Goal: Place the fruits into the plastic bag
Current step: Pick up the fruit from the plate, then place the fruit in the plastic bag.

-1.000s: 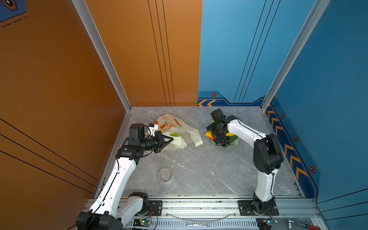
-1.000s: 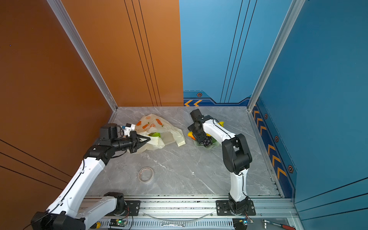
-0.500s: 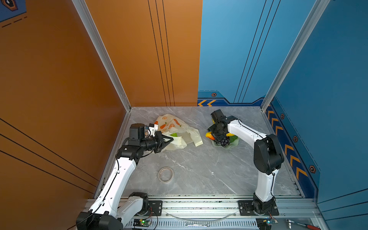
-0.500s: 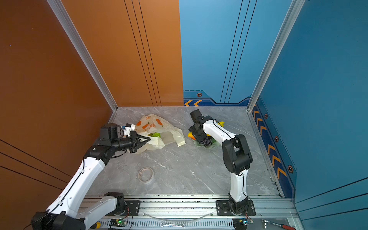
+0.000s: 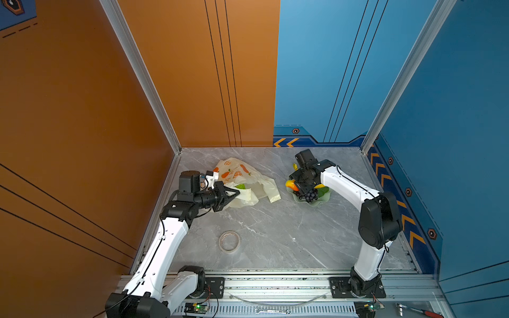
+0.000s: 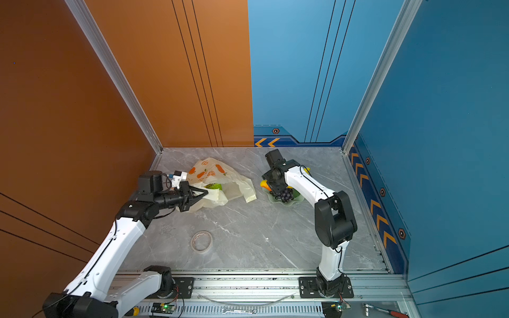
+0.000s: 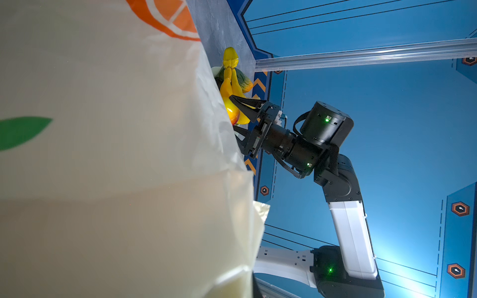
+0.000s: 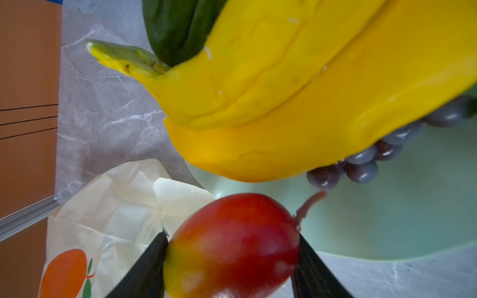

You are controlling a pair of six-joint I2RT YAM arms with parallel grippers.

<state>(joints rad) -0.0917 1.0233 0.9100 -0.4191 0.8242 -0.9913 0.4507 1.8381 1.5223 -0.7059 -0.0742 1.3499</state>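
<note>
The cream plastic bag (image 5: 239,179) (image 6: 217,176) with orange prints lies at the back left, a bumpy green ball (image 5: 241,186) in its mouth. My left gripper (image 5: 237,193) (image 6: 206,193) is shut on the bag's near edge. In the left wrist view the bag (image 7: 103,154) hides its jaws. My right gripper (image 8: 232,238) (image 5: 297,187) is over the dish, shut on the red-yellow mango (image 8: 232,247) (image 7: 230,113). The banana bunch (image 8: 284,103), dark grapes (image 8: 361,165) (image 5: 309,195) and a green oblong fruit (image 8: 175,25) stay in the pale green dish (image 8: 400,219).
The pale green dish (image 5: 321,200) (image 6: 296,202) sits right of the bag. A tape roll (image 5: 229,241) (image 6: 202,241) lies on the marble floor toward the front. Orange and blue walls close in the left, back and right sides.
The right gripper's jaws have closed in on the mango over the dish. The left arm and the bag have not moved.
</note>
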